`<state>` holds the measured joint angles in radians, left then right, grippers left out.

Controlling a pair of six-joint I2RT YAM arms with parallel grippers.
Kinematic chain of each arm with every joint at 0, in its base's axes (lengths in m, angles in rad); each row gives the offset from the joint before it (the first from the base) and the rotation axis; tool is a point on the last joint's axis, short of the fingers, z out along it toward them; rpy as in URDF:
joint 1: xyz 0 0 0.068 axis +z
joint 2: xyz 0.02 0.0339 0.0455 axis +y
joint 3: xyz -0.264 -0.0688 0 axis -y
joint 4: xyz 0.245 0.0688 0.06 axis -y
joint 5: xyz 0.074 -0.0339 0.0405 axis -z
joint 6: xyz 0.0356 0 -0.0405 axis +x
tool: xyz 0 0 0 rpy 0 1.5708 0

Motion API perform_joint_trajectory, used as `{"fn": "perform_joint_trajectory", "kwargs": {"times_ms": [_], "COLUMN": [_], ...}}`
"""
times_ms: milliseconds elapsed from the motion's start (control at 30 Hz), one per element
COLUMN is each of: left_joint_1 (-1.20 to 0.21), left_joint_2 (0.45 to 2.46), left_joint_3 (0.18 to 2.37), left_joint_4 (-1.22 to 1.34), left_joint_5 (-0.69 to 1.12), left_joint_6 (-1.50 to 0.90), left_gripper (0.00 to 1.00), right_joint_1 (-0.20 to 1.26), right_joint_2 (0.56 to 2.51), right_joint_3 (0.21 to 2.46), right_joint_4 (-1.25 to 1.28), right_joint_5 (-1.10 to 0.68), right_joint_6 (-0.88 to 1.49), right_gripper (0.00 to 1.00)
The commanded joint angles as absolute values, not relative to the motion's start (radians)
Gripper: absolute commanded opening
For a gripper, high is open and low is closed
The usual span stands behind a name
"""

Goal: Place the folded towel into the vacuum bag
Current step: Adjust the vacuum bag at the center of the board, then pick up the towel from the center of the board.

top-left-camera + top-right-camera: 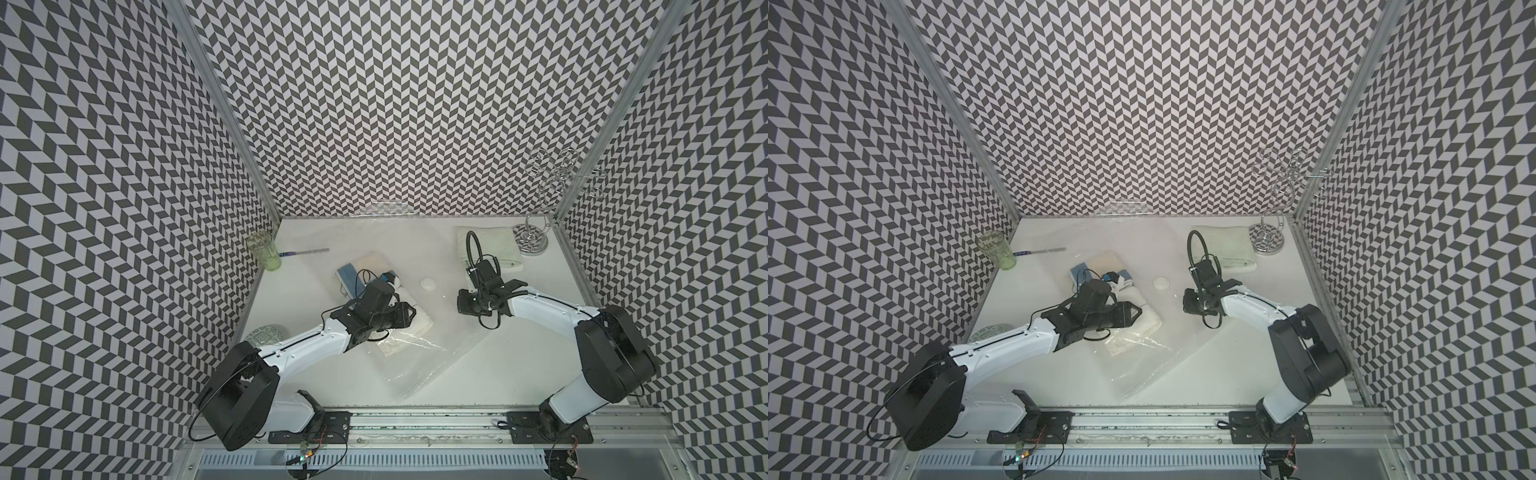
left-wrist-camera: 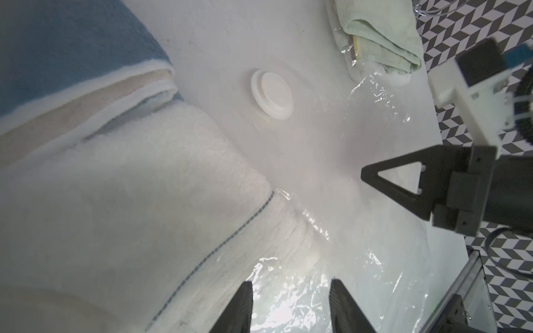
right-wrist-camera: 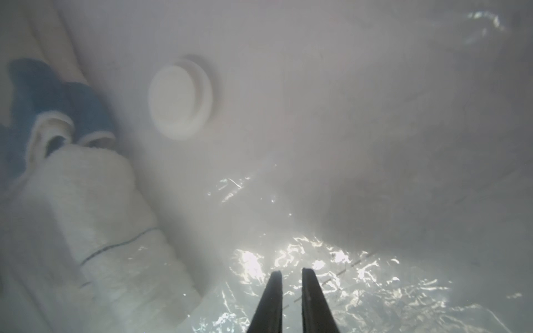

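A clear bag (image 1: 432, 361) lies flat on a white counter (image 1: 519, 374), its one round valve (image 1: 428, 284) facing up. A white towel (image 2: 129, 201) sits under the film, seemingly already inside near the mouth. It touches a blue towel (image 2: 72, 43) and a cream towel (image 2: 66, 115) deeper in. A green towel (image 1: 488, 245) lies well apart at the back.

The left tool (image 2: 291, 284) hovers by the white towel's end, jaws apart, clasping nothing. The right tool (image 3: 291, 271) is at the crinkled film with its jaws almost together; whether they pinch it I cannot tell.

The towel is likely soft, light and floppy, best taken across all folded layers at an edge. The bag looks thin and slippery, best held by its rim.

Counted: four towels, one bag, one valve.
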<state>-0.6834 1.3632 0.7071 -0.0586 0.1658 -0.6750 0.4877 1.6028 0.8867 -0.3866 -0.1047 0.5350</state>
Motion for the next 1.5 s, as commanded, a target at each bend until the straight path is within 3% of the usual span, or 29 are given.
{"fn": "perform_joint_trajectory", "kwargs": {"times_ms": [0, 167, 400, 700, 800, 1000, 1200, 1467], "left_joint_1": [-0.657, -0.608, -0.575, -0.525, -0.536, -0.67, -0.777, -0.811], "left_joint_2": [1.426, 1.476, 1.526, 1.482, 1.434, 1.378, 1.501, 1.551], "left_joint_3": [0.712, 0.693, 0.703, 0.698, 0.728, 0.856, 0.989, 0.989], "left_joint_4": [0.026, 0.065, 0.031, -0.055, -0.113, -0.144, -0.067, -0.041], "left_joint_5": [0.191, 0.185, 0.138, 0.09, 0.099, 0.089, 0.143, 0.189], "left_joint_6": [-0.688, -0.692, -0.653, -0.651, -0.659, -0.673, -0.624, -0.6], "left_gripper": [0.46, 0.45, 0.45, 0.46, 0.46, 0.46, 0.46, 0.47], "right_joint_1": [0.507, 0.556, 0.759, 0.83, 0.735, 0.366, 0.188, 0.026], "right_joint_2": [1.597, 1.572, 1.525, 1.485, 1.44, 1.377, 1.49, 1.496], "right_joint_3": [0.806, 0.691, 0.591, 0.676, 0.828, 1.054, 1.17, 0.993], "right_joint_4": [-0.332, -0.337, -0.333, -0.409, -0.555, -0.6, -0.492, -0.103], "right_joint_5": [-0.107, -0.145, -0.231, -0.264, -0.2, -0.12, 0.122, 0.129], "right_joint_6": [0.546, 0.581, 0.689, 0.694, 0.589, 0.447, 0.521, 0.61], "right_gripper": [0.14, 0.14, 0.14, 0.12, 0.12, 0.24, 0.46, 0.79]}}
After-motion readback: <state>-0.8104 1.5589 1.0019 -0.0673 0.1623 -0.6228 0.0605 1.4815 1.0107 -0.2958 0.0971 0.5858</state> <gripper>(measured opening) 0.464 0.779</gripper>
